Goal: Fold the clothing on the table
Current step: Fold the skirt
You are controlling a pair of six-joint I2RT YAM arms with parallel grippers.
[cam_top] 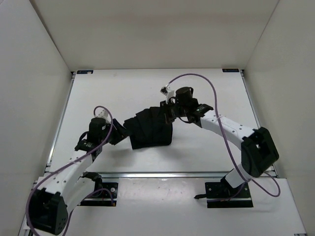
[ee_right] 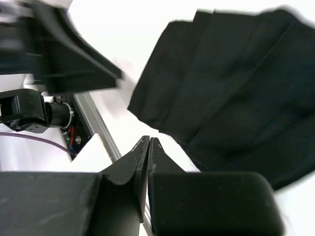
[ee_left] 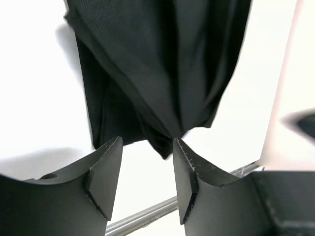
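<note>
- Left fingers (ee_left: 193,172): apart, with nothing between them; bare tabletop (cam_top: 123,93) and the tip of the bunched fabric beyond show in the gap.
- Right fingers (ee_right: 140,162): pressed together, tip to tip, and empty.
- Risk 1: a close by the left fingers from this position is likely to catch only the very tip of the bunched fabric, or miss it. Cause: the gathered point sits just beyond the fingertips, not between them.
- Risk 2: a thin pinch of that kind may slip under a pull, letting the pleats fan out and the layers slide apart. Cause: soft, layered cloth held by a narrow point.
- Risk 3: the right fingers cannot take hold as they stand. Pushed forward while together, they would likely shove and rumple the edge rather than lift it.
- Clothing (cam_top: 150,130), left side: its near-left corner narrows to a gathered point just ahead of the left fingertips. No contact is visible.
- Clothing, right side: its pleated edge lies just beside the right fingertips, which sit over bare tabletop. From overhead, these fingers are at the garment's far-right corner; contact cannot be confirmed.
- Overall: the black garment lies as a compact dark bundle at mid-tabletop, between the two arms.
</note>
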